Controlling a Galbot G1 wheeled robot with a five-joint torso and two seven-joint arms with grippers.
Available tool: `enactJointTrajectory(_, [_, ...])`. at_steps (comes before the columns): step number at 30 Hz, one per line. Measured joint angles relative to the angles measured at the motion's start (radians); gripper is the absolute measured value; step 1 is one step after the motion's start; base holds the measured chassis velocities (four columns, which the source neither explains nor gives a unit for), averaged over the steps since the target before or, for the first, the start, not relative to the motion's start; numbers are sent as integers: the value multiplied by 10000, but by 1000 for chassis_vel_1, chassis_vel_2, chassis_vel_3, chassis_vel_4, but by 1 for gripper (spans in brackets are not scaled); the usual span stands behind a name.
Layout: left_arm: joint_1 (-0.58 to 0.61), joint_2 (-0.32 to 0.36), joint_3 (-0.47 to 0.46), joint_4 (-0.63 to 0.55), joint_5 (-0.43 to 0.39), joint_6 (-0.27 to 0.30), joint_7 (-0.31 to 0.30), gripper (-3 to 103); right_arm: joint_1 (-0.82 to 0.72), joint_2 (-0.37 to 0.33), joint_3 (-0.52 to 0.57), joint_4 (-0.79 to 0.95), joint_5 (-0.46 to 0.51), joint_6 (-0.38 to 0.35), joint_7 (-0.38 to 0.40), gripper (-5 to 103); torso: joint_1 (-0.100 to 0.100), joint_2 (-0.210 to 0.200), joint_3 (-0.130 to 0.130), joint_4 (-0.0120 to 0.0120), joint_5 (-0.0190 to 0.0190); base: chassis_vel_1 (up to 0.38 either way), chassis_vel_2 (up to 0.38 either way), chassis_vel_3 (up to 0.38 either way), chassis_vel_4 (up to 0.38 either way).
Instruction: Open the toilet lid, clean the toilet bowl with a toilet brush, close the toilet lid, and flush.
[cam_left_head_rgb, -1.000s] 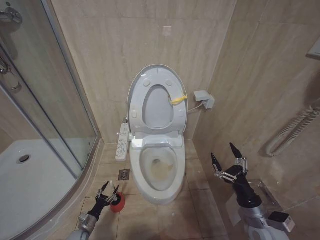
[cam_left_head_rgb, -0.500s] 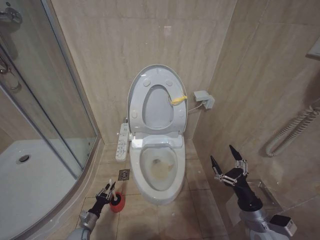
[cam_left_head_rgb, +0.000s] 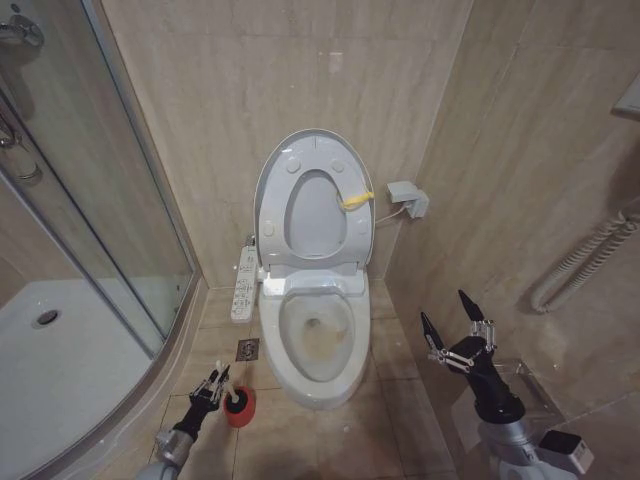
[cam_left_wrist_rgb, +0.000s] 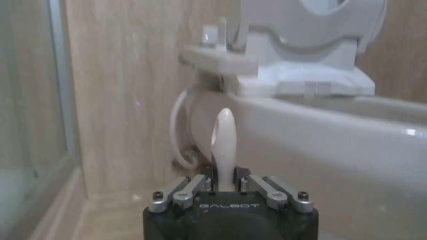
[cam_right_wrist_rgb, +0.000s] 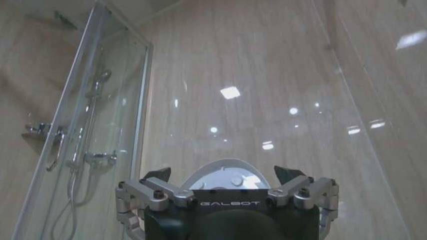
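I see the large smooth white plastic oval toilet lid (cam_left_head_rgb: 313, 200) standing raised against the tiled wall, its long axis upright. Below it the white ceramic oval toilet bowl (cam_left_head_rgb: 318, 345) lies open, long axis running from the wall toward me, yellowish staining inside. On the floor to its left stands the small red round cup holder (cam_left_head_rgb: 239, 406) with the toilet brush's thin white stick handle (cam_left_wrist_rgb: 223, 147) rising upright from it. My left gripper (cam_left_head_rgb: 214, 386) is clenched on that handle. My right gripper (cam_left_head_rgb: 450, 321) hovers right of the bowl, fingers spread, grasping nothing.
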Motion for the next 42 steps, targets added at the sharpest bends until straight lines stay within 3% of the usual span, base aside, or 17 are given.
enactJointTrajectory(11, [1274,805,-43,-2781,-129,668,-1663,19,379,131,-321,-180,-20,2,-23,100,0,0,0,-3,1,0,0,0,0])
enactJointTrajectory(14, [1566,962,-115,-3885,-383,1062,-2604,19,475,143,-416,-241,-29,2,-25,100,0,-1,0,-4,1,0,0,0,0])
enactJointTrajectory(15, [1566,962,-115,-3885,-383,1062,-2604,19,475,143,-416,-241,-29,2,-25,100,0,-1,0,-4,1,0,0,0,0])
enactJointTrajectory(19, [1909,1124,-227,-5401,-634,1664,-3813,19,537,150,-463,-283,-31,2,-52,100,0,-1,0,-3,1,0,0,0,0])
enactJointTrajectory(20, [1909,1124,-227,-5401,-634,1664,-3813,19,537,150,-463,-283,-31,2,-52,100,0,-1,0,-3,1,0,0,0,0])
enactJointTrajectory(23, [2228,1364,-365,-7012,-813,2465,-4814,19,528,140,-491,-320,-28,13,-107,100,0,-1,0,-4,2,0,0,0,0])
enactJointTrajectory(27, [2515,1615,-499,-8334,-1062,3026,-5417,19,515,157,-554,-332,-28,40,-137,100,0,-1,0,-4,3,0,0,0,0])
enactJointTrajectory(32, [2802,1836,-616,-9366,-1446,3291,-5675,19,503,184,-596,-334,-33,56,-177,100,0,-1,0,-3,2,0,0,0,0])
enactJointTrajectory(35, [3177,2132,-685,-10466,-2222,3631,-5690,19,426,194,-606,-328,-49,59,-185,100,0,-1,0,-2,2,0,0,0,0])
enactJointTrajectory(42, [3524,2497,-789,-11702,-2584,3913,-5639,19,232,232,-548,-269,-104,79,-219,100,0,-1,0,-4,4,0,0,0,0])
